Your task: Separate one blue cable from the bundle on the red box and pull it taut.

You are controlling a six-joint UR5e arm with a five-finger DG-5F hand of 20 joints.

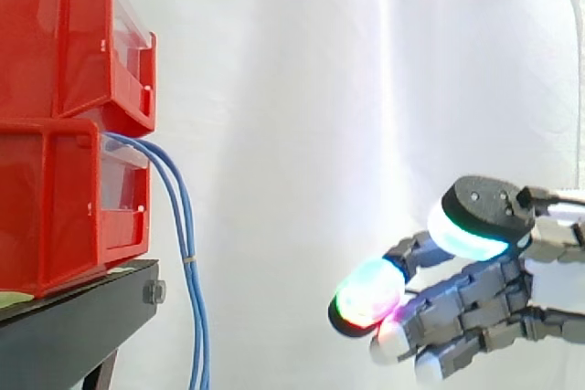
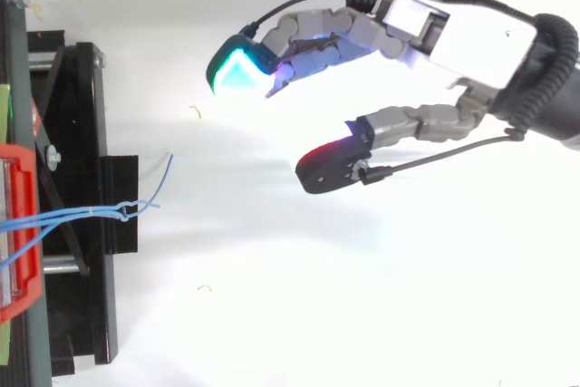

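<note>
**A:** Where is the bundle?

**B:** The blue cables (image 1: pixel 187 253) spill from the lower red bin (image 1: pixel 64 207). They hang in front of the black stand (image 1: pixel 82 317), tied together partway down.

**A:** And the hand?

**B:** The hand (image 2: pixel 453 29) hovers well apart from them. Its fingers (image 1: pixel 370 291) are spread and empty, with the thumb opposed, probably shaped to pinch a single strand.
</note>
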